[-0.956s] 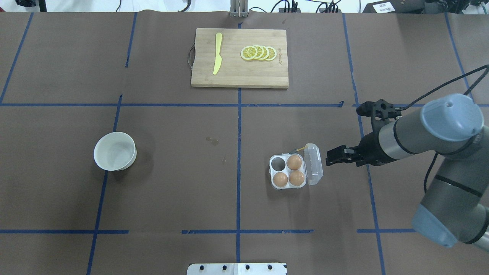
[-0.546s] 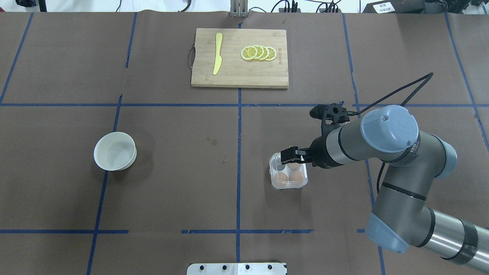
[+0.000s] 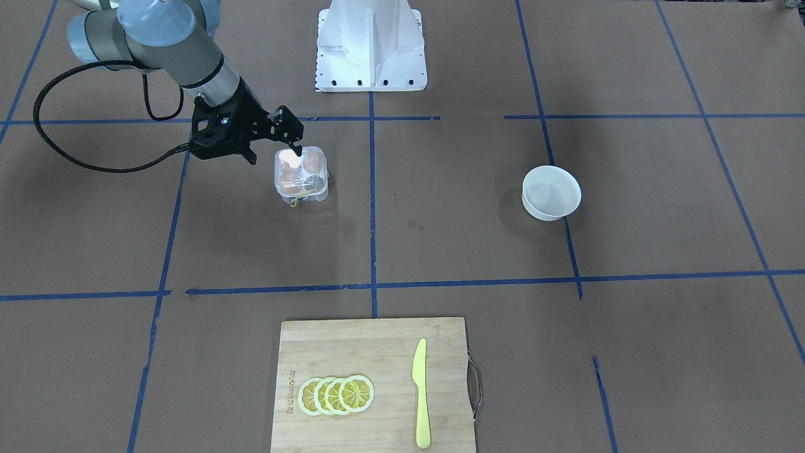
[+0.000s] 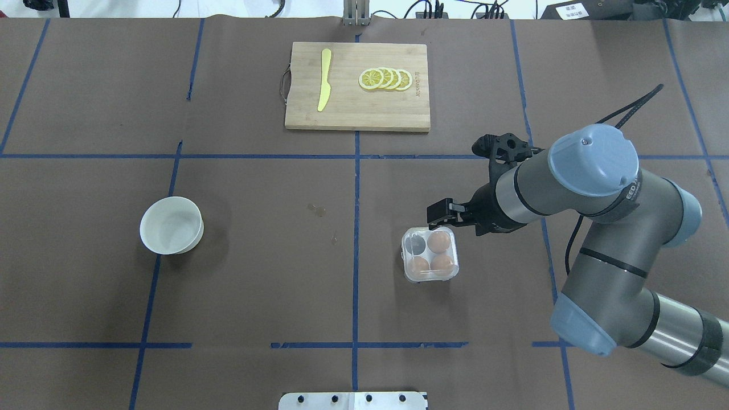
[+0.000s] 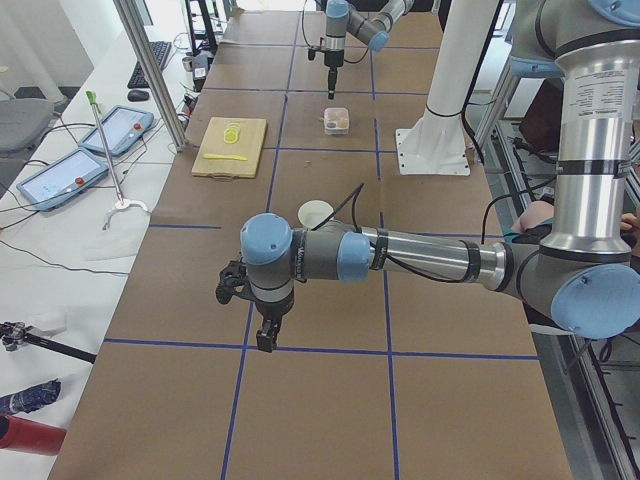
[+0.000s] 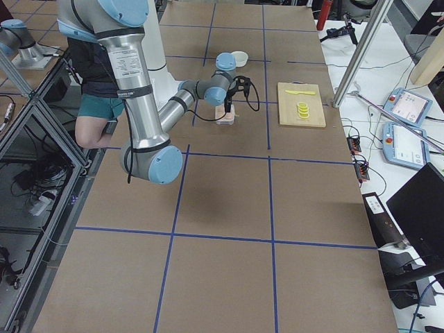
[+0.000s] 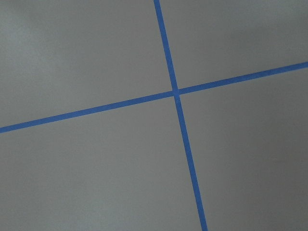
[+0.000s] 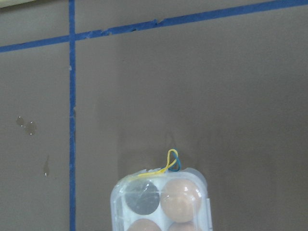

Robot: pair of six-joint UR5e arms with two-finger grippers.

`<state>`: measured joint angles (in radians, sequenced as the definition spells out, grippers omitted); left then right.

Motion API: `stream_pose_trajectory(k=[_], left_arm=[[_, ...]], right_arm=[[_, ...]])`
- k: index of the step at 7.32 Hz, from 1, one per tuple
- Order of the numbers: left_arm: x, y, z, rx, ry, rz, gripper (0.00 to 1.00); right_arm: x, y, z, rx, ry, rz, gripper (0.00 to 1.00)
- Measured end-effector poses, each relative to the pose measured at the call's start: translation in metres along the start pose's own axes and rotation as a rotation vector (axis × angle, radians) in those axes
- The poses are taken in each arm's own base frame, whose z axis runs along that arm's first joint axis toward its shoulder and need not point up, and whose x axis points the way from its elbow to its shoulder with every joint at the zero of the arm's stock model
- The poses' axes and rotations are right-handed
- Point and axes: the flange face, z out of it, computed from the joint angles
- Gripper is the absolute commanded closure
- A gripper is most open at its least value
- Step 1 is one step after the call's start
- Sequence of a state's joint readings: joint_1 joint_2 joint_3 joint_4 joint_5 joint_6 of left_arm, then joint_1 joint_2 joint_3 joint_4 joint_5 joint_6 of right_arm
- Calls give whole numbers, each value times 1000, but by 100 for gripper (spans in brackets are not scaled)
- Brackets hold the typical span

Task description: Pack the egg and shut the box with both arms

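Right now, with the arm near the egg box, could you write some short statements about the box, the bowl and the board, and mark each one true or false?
1. The box holds four eggs. False: three brown eggs show, and one cup is empty.
2. The clear lid lies down over the cups. True.
3. The white bowl has an egg in it. False: it is empty.
4. The yellow knife lies on the cutting board, apart from the lemon slices. True.
5. The right gripper hangs over the bowl. False: it is at the far edge of the box, on the other side of the table.
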<state>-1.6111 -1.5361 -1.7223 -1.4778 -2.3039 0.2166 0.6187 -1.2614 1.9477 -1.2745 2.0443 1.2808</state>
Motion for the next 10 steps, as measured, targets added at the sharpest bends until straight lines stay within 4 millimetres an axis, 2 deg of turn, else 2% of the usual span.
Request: stream_pose_trajectory(k=[2,3,4,5,6,7,8,9,10], left_arm=[[-2,10,5,6,2,7,0],[-2,12,6,11,4,11,0],[-2,13,6,13,6,13,0],[-2,13,6,14,6,14,0],[-2,13,6,14,6,14,0],[-2,13,6,14,6,14,0],[-2,14,6,14,7,14,0],[-2,14,7,13,7,13,0],[-3,14,8,11,7,12,0]], right_arm=[[29,-39,-31,-9,55,-22,0],[55,-66,-54,-13,90,-51,0],[87,-89,-76,-21,137,-93,0],[129,-109,-98,-32,197,-146,0],[180,-124,-122,-49,255,-200,0],[240,-130,-149,-70,305,-255,0],[305,-127,-176,-90,341,-306,0],[372,-115,-202,-113,364,-344,0],[433,-92,-218,-140,376,-341,0]])
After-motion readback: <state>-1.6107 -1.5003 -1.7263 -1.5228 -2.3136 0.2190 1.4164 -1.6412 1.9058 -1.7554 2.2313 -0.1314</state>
